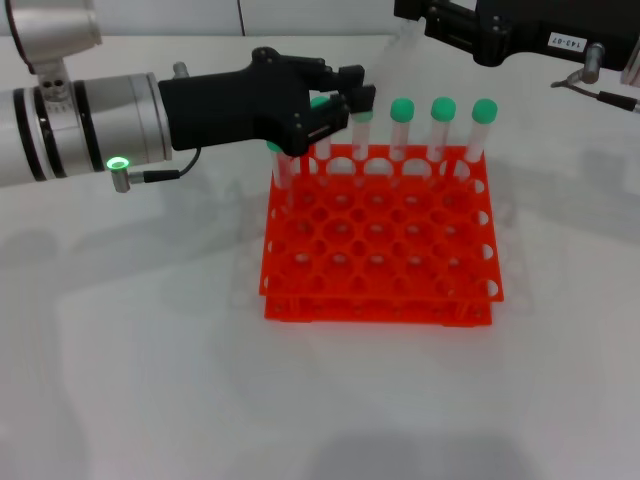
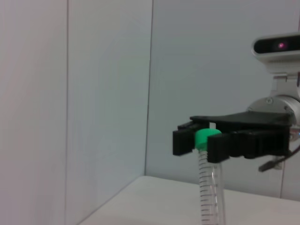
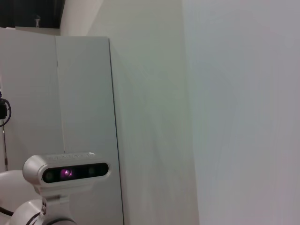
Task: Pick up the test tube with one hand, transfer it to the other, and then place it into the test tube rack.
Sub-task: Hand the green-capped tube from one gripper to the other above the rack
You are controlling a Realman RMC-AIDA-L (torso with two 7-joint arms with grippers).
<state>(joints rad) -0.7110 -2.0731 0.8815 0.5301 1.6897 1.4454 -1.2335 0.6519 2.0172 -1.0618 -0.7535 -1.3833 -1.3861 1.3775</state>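
The orange-red test tube rack [image 1: 380,250] stands in the middle of the white table. My left gripper [image 1: 335,105], black and unlabelled, reaches in from the left over the rack's back-left corner. It is opening above the green cap of a test tube [image 1: 323,150] that stands upright at the back row. In the left wrist view, black fingers [image 2: 229,145] pinch a green cap, with the clear graduated test tube [image 2: 208,187] hanging straight below. My right gripper [image 1: 425,20], black with a white number label, hovers behind the rack at the far right. A clear test tube is held in it.
Several other green-capped tubes [image 1: 442,125] stand along the rack's back row, lower than the held one. The rack's nearer rows of holes hold no tubes. A cable and metal fitting [image 1: 590,75] lie at the far right. The right wrist view shows only walls and a camera [image 3: 65,172].
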